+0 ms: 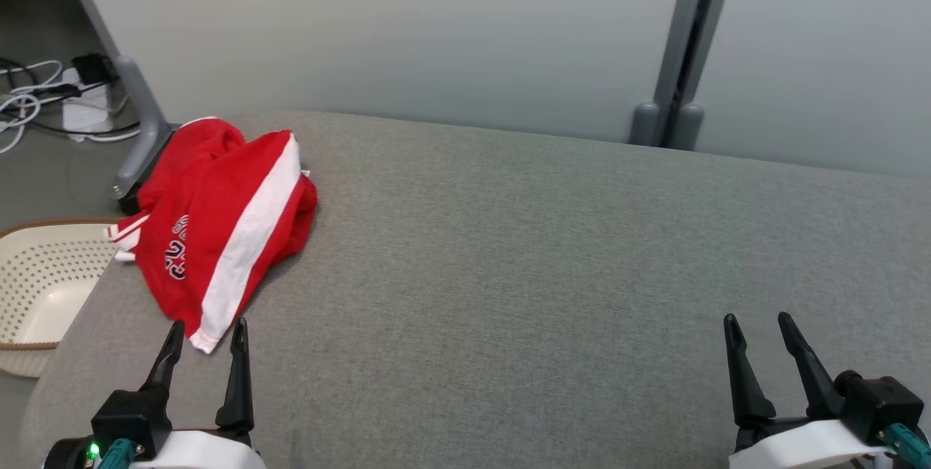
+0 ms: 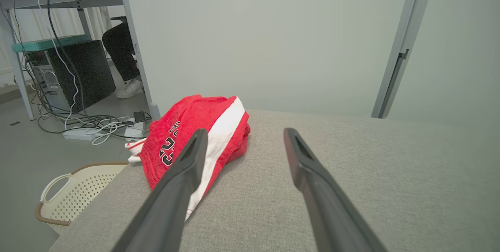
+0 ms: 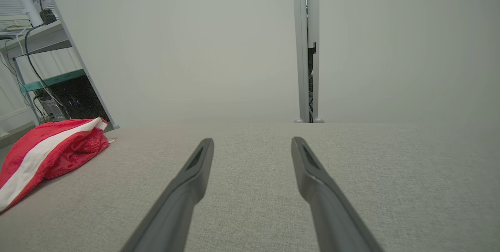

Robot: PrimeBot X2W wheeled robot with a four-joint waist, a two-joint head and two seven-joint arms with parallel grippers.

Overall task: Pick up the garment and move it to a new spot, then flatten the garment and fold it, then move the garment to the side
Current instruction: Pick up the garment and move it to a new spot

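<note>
One crumpled red/white garment (image 1: 218,222) lies at the worktop's (image 1: 545,273) left edge. Left end effector (image 1: 208,325), fingers spread & empty, hovers just short of its near hem; best to pinch a thick fold, then lift clear. Right end effector (image 1: 757,318) is also spread, well apart. Basket (image 1: 51,269) sits below the edge; nothing seems to block the path.

**Black fingers, white wrists, a touch of teal**

The left end effector (image 1: 209,323) carries two long, slim fingers (image 1: 238,374) in matt black, broad at the root and tapering to blunt tips. They spring from a boxy black housing (image 1: 131,418) set on a smooth, rounded white shell (image 1: 200,451). A small green light (image 1: 93,449) glows at its edge, beside a teal connector (image 1: 116,453). The right end effector (image 1: 757,318) is built alike, with a teal plug (image 1: 908,443) at its outer corner. From the wrist cameras each finger looks dark grey, with a shallow slot recessed near the tip.
</note>
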